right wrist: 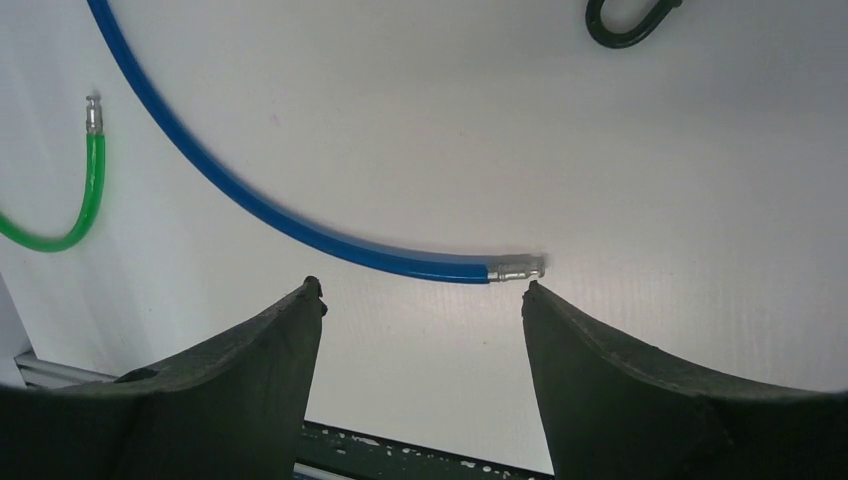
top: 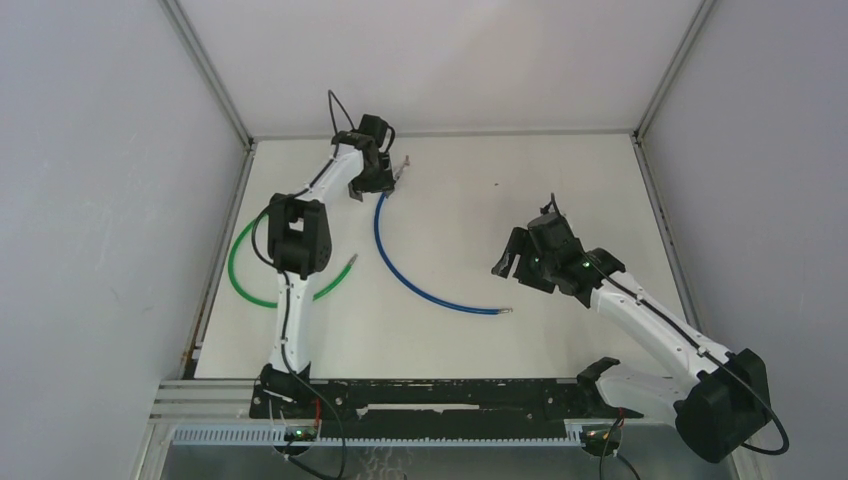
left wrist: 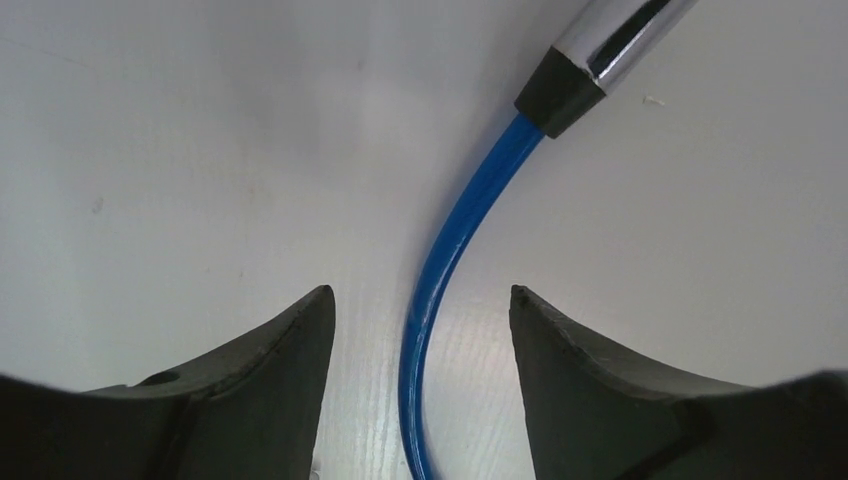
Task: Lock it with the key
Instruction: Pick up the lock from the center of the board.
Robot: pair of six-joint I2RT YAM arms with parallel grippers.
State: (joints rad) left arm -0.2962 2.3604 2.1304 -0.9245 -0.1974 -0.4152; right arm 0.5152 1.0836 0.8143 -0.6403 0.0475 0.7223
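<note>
Blue cable lock point(top: 415, 287) curves across the white table point(top: 560, 170), one end far back, the other near the middle. Left gripper point(left wrist: 418, 292) is down over the far end, jaws spread wide with the cable running between them, untouched on both sides; the chrome barrel point(left wrist: 620, 35) sits just beyond. Right gripper point(right wrist: 425, 285) hangs released above the small metal tip point(right wrist: 515, 268). I'd call this the pick-up stage: each arm needs to close on its end, then the tip goes into the barrel. No key that I can make out, so that needs finding. A green cable point(right wrist: 93, 175) lies off to the left. No brand or writing is readable anywhere.
</note>
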